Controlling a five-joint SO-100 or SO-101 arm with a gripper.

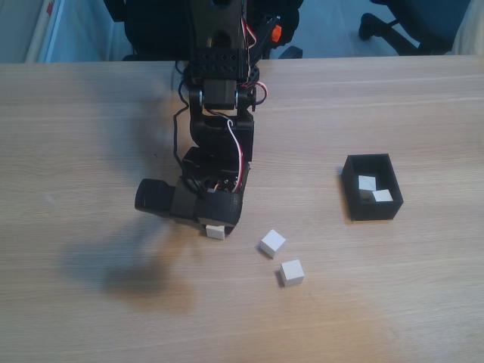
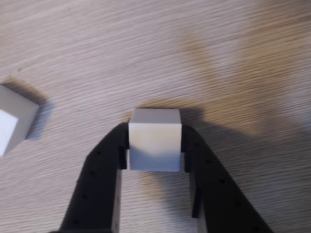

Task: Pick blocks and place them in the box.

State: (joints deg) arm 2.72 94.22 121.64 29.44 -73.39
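Note:
In the wrist view my black gripper is shut on a white block, one finger pressed to each side of it, over the wooden table. The fixed view shows the same block peeking out under the gripper, left of centre. Two more blocks lie loose to its right, one nearer and one further front. Another block sits at the left edge of the wrist view. The black box stands at the right with two white blocks inside.
The arm's base rises at the back centre of the wooden table. Beyond the far edge are black chair legs on a blue floor.

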